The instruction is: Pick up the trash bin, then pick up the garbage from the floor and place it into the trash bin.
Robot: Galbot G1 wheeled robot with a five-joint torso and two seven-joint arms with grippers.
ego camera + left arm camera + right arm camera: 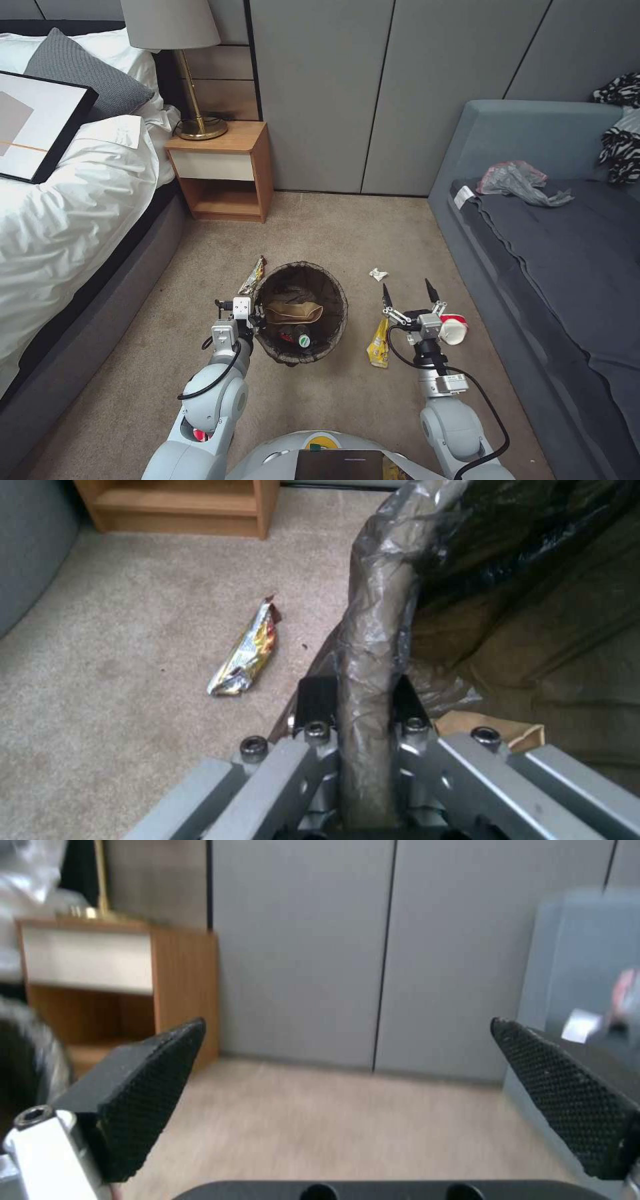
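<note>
Left claw pinches the bin by its bagged rim, which may slip, while right claw, spread empty, hovers over litter.

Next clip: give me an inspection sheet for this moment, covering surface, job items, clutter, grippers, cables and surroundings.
Surface: beige carpet, litter scattered.
Job's things: trash bin holds brown paper and a green-capped bottle; on the floor, yellow wrapper, cup, white wad, snack wrapper.
Clutter: crumpled bag on sofa.
Grippers: left gripper shut on the bin's rim; right gripper open, empty, above the floor litter.
Cables: black cable along right arm.
Surroundings: bed, nightstand, lamp, sofa.
</note>
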